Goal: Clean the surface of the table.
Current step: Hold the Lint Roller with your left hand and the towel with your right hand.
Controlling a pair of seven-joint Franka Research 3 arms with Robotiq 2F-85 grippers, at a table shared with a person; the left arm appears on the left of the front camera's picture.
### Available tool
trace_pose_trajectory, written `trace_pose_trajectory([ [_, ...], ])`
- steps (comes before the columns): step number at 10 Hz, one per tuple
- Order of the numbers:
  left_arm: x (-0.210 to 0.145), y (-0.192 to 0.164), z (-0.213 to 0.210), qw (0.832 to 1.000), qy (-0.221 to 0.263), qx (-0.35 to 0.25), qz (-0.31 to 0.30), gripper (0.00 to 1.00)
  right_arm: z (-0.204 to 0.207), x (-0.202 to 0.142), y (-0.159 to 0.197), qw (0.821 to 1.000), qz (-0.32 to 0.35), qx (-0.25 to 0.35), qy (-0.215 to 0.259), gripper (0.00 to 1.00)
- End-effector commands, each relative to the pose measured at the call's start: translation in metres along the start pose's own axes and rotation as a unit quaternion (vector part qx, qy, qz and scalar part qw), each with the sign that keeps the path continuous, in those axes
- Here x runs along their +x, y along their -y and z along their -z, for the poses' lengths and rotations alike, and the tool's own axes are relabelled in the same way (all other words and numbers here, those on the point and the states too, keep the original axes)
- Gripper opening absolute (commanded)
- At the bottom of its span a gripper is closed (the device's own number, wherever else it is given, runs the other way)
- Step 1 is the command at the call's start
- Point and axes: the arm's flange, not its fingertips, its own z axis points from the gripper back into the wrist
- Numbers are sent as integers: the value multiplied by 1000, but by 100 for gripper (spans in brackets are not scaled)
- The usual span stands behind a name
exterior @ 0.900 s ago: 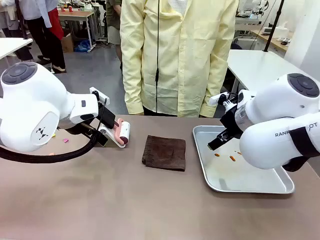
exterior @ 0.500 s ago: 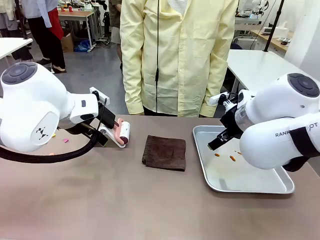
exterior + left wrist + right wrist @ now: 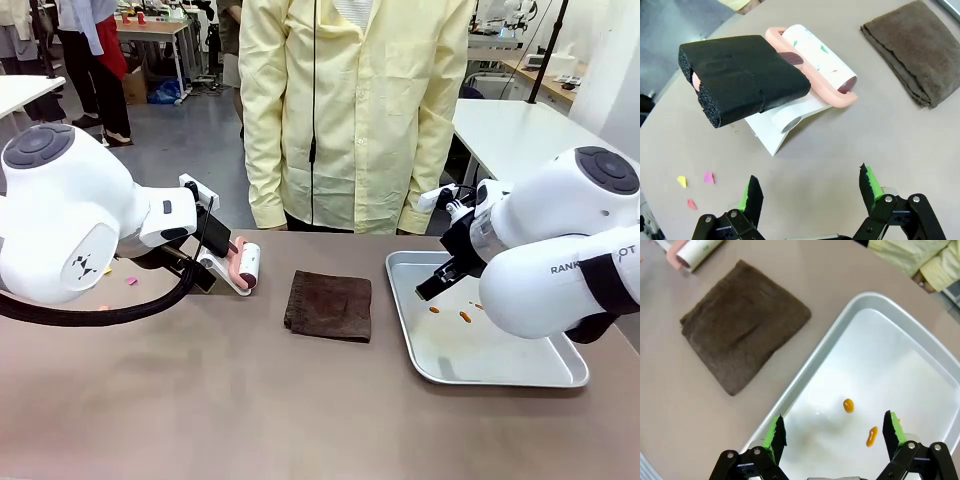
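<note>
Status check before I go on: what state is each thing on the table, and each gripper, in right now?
Table: coloured paper scraps lying near its left end.
Lint roller: propped on its white stand, unheld, specks on its sheet.
Cloth: folded, flat, untouched.
Tray: three orange smears inside.
Left gripper: open, empty.
Right gripper: open, empty.

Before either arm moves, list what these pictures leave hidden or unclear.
- Front view: the left arm covers a corner of the table, so the count of paper scraps is open.
- Left wrist view: a black foam block hides the handle of the lint roller.
- Front view: the right arm covers part of the tray; further orange spots may be hidden.
- Both views: anything under the brown cloth.
</note>
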Motion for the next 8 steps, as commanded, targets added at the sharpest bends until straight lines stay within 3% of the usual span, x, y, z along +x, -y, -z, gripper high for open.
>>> trace_pose_trajectory([
  [1, 0, 0, 0, 1000, 0, 0, 0, 100, 0, 0, 0, 1000, 0, 0, 0, 100],
  [6, 0, 0, 0, 1000, 0, 0, 0, 100, 0, 0, 0, 1000, 0, 0, 0, 100],
  [7, 0, 0, 0, 1000, 0, 0, 0, 100, -3, -2, 0, 1000, 14, 1, -13, 100],
  [8, -3, -3, -5, 999, -43, -20, -22, 100, -7, -2, 1, 995, 81, 7, -62, 100],
])
